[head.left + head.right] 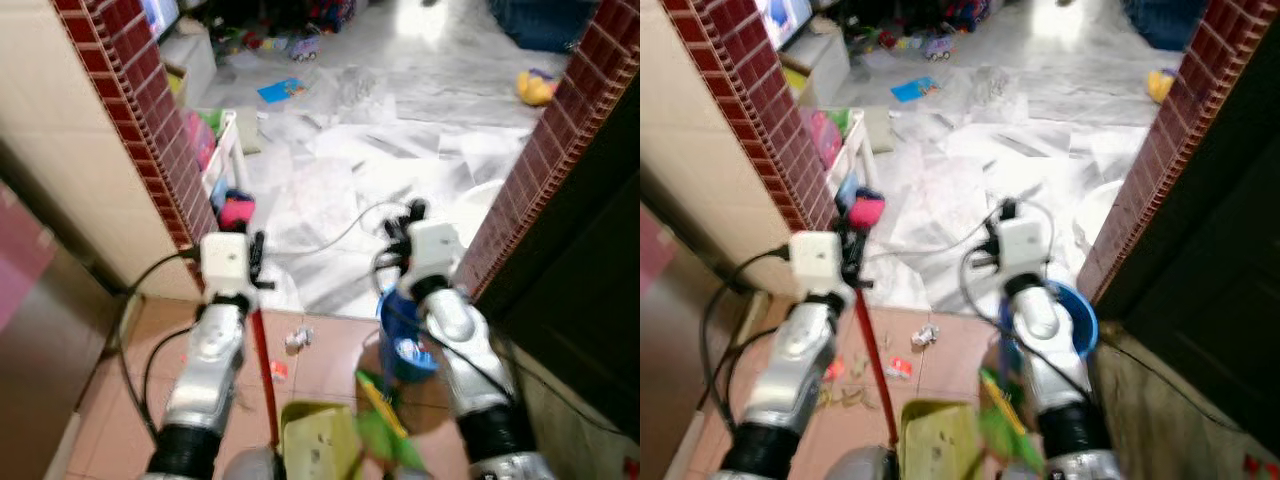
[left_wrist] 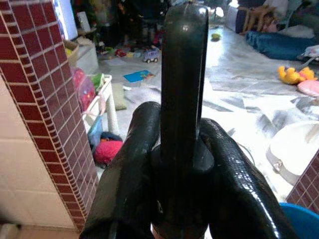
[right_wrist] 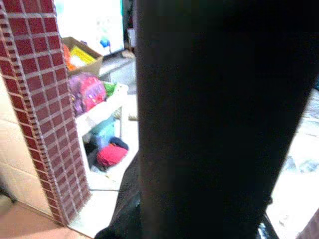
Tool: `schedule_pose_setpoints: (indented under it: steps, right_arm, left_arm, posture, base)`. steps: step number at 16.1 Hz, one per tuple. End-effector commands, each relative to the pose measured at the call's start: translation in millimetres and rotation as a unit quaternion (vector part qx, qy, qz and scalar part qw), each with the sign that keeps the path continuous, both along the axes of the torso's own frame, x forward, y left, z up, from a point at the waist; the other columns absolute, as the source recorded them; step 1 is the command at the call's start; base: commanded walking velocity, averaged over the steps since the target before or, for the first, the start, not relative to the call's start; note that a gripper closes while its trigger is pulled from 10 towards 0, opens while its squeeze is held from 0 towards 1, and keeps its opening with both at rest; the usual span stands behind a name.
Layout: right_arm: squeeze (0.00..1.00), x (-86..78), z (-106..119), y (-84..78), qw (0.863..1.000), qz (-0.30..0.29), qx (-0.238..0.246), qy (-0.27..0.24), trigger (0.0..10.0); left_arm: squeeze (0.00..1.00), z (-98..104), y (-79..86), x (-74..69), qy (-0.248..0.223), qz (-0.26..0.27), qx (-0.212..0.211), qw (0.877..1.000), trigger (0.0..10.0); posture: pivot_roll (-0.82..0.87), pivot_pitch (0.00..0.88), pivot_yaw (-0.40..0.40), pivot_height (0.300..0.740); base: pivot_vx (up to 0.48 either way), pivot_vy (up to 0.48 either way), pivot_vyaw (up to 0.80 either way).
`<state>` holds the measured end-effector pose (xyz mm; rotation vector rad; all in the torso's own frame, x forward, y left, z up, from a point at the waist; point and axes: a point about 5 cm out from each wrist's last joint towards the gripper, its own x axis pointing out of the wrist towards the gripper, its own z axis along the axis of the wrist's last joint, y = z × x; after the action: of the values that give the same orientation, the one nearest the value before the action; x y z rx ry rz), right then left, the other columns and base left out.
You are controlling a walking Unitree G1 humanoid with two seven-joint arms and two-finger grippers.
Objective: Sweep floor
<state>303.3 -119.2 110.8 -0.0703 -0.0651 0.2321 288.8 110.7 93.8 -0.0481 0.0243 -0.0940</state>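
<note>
Dustpan handle: the red dustpan handle (image 1: 264, 372) runs slanted from my left tool down toward the bottom edge of the head views, over the terracotta floor (image 1: 330, 350).
Left tool: my left tool (image 1: 256, 262) is closed around the top of that handle; in the left wrist view its 2 black fingers (image 2: 130, 174) wrap a dark upright shaft.
Dustpan: a yellow-green dustpan (image 1: 318, 438) sits low between my 2 arms, at the foot of the handle, with the green and yellow broom head to its right.
Right tool: my right tool (image 1: 404, 222) is raised above the blue bucket (image 1: 405, 340); a broad dark shape blocks the right wrist view, so I cannot tell how its fingers stand.
Litter: small scraps, a pale crumpled bit (image 1: 297, 341) and a red bit (image 1: 279, 371), lie on the terracotta floor near the handle, just before the edge where the tiles change.
Beyond the edge: white marble floor (image 1: 400, 130) strewn with papers (image 1: 330, 190), a blue sheet (image 1: 283, 90) and a yellow toy (image 1: 536, 87) far off.
Sides: red brick-tiled pillars (image 1: 150, 110) frame the opening; a white rack (image 1: 222, 160) with pink and green things stands against the left pillar, a pink and red bundle (image 1: 236, 210) at its foot.
</note>
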Motion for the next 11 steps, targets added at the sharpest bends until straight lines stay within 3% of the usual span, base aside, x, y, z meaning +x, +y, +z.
schedule_pose_setpoints:
  steps: [1,11]
  right_arm:
    - [0.00,3.3,5,-2.7,1.000,-0.005,0.007,-0.012,10.0]
    - [0.00,10.2,6,-2.2,1.000,-0.013,0.003,-0.019,10.0]
  left_arm:
    - [0.00,10,-9.2,1.5,-0.020,-0.026,0.008,0.999,10.0]
    - [0.00,14,-20.5,0.3,-0.034,-0.076,0.030,0.996,10.0]
  posture:
    - [-0.04,0.000,0.055,0.740]
    - [-0.03,0.000,0.051,0.740]
  base:
    - [0.000,0.446,0.00]
    - [0.000,0.450,0.00]
